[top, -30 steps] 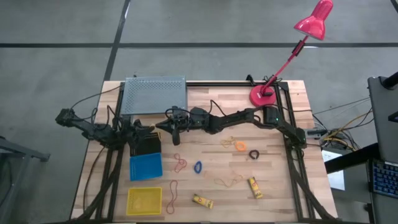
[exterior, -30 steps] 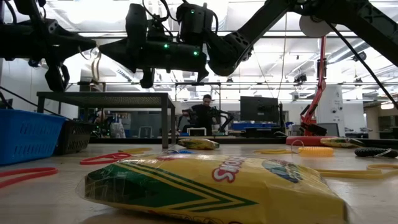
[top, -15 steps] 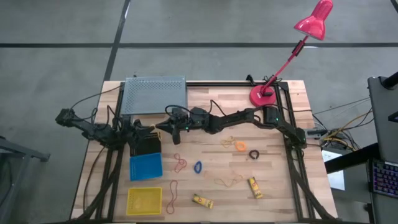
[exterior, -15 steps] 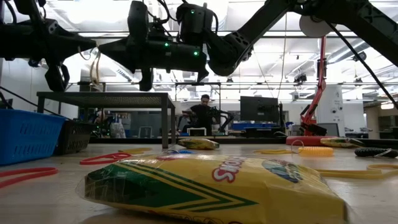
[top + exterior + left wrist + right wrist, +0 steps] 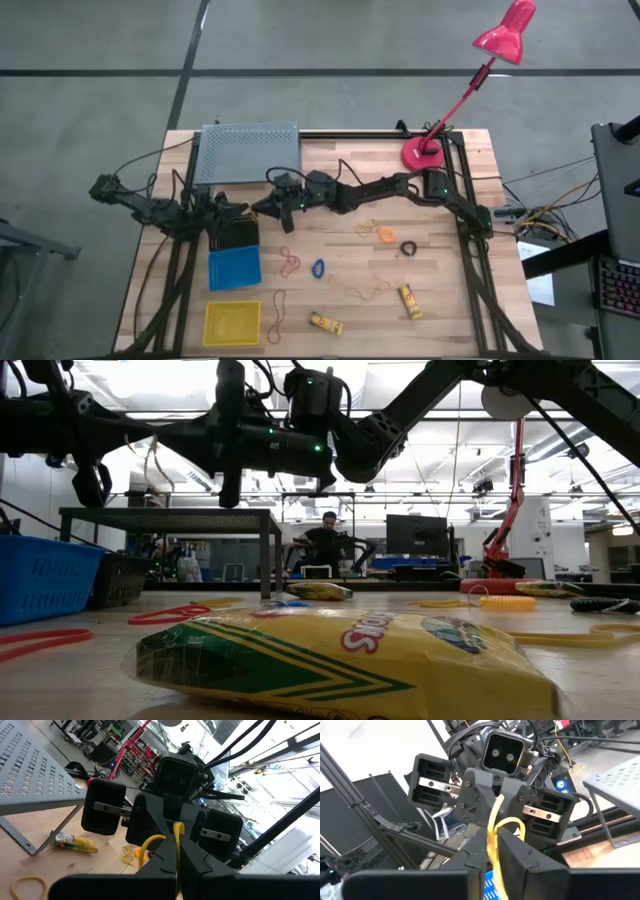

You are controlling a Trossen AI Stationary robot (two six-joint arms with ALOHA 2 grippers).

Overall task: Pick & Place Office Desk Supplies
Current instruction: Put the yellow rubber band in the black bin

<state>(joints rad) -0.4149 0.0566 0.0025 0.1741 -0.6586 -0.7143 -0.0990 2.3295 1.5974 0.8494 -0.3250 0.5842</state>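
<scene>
**Band held between two grippers**

Here, above the table's 10 o'clock area, the left gripper (image 5: 246,206) jaws are clamped on a yellow band (image 5: 176,847). The right gripper (image 5: 258,207) faces it, jaws slightly apart around the same band, over the black bin (image 5: 236,234).

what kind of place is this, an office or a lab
Most likely a robotics lab or workshop, not a real office. The wooden table carries two dark arms on a metal frame, the room behind shows a person seated among monitors and workbenches, and loose cables trail beside the table.
</scene>
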